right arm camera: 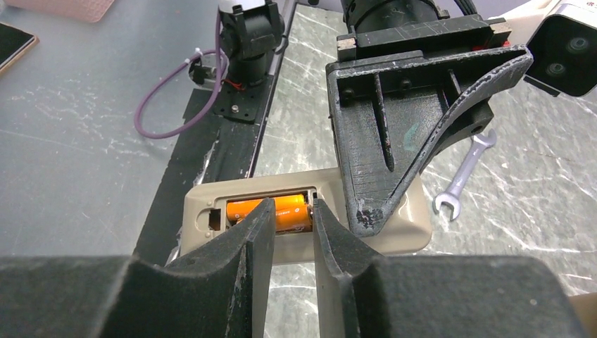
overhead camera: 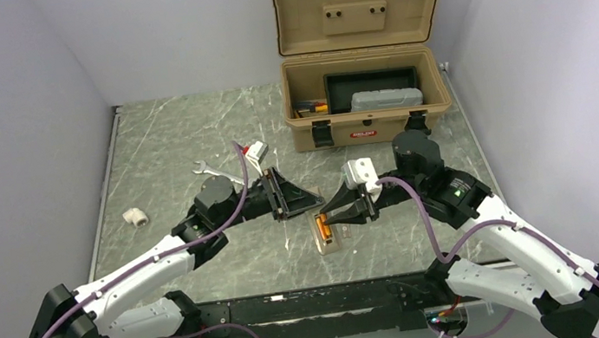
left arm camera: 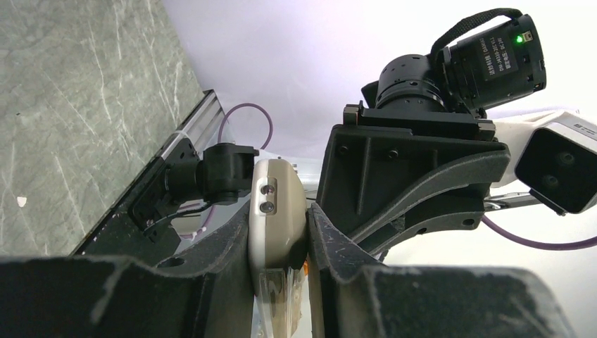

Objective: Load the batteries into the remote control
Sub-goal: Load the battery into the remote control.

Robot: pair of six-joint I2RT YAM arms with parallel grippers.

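Left pincer (overhead camera: 311,200) clamps the far end of the remote control (overhead camera: 330,245). Right pincer (overhead camera: 333,217) comes in from the other side, over its middle.

Top view: the remote is held back-up well above the table (overhead camera: 187,140), between my two arms, with an orange battery (overhead camera: 321,229) showing in it. My read is that the left holds the body so it can't move while the right works the cell. The wrench (overhead camera: 209,170) is well apart and not involved.

Left wrist view: the beige end of the remote sits squeezed between both fingers. The jaws are closed on it and the grip looks firm. No battery is visible from here.

Right wrist view: my right jaws stand a narrow gap apart, tips down at the bay (right arm camera: 215,217). The battery lies lengthwise in the bay, directly under and between the tips. One finger crosses in front of its middle and the other sits at its end by the bay wall. I can't tell whether I'm pinching it or only pressing it down. The left pincer's finger bears on the remote just beside the bay. I can only make out one cell and can't confirm the second.
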